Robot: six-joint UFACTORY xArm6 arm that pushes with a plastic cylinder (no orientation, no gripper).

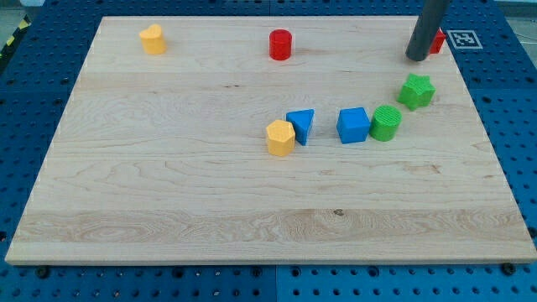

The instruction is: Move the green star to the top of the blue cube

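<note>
Occupying most of the view: one pale wooden board (168, 193), grain running across, laid on a blue perforated bench (520, 126) that shows at every margin. A black-and-white printed marker tag (463, 39) sits at the board's top-right corner.

Item, arm: a straight dark rod entering from the view's top, my tip (416, 58) resting near the board's top-right corner. There is no pincer on this arm (so no opening to report, and nothing held). The tip stands just beside a red block (438, 40), which is mostly hidden behind the rod; whether they touch cannot be told, nor its shape. The tip is above the green star and apart from it.

Item, blocks:
- green star-shaped block (416, 91), toward the view's right, up and to the right of the blue cube, not touching it.
- blue cube block (353, 125), right of centre.
- green cylinder block (386, 122), touching or nearly touching the cube's right side, between cube and star.
- blue wedge-like block (300, 126), left of the cube.
- yellow faceted block (280, 137), against the wedge's lower left.
- red cylinder block (280, 44), top centre.
- yellow block (152, 39), top left, shape unclear.
</note>
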